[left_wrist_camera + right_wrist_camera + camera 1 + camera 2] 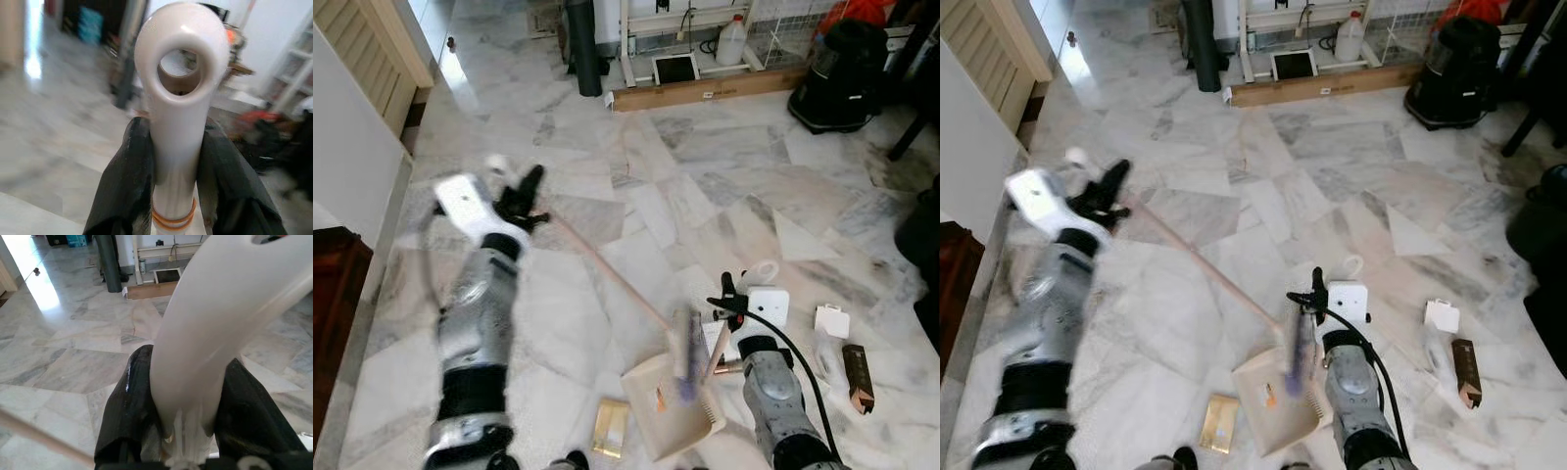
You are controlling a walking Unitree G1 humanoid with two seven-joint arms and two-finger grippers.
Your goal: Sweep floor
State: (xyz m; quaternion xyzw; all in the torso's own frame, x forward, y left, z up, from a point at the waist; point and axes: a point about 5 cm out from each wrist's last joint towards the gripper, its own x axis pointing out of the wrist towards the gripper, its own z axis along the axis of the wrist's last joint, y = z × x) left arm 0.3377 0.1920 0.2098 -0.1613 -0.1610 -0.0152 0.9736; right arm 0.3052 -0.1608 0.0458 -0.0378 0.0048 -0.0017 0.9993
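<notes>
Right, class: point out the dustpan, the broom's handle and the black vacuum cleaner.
dustpan (656, 411), left eye view, its flat tray.
broom's handle (607, 269), left eye view, mid-shaft.
black vacuum cleaner (837, 73), left eye view, its body.

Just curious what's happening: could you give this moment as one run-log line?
left gripper: shut on broom handle | right gripper: shut on dustpan handle | broom head at dustpan | litter: small boxes

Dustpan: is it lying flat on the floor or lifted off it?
Cannot tell. The dustpan sits low over the marble floor, its white handle gripped by the right gripper; contact with the tiles is unclear.

One broom (607, 269), one dustpan (656, 411), two tools (524, 196) (729, 294).
</notes>
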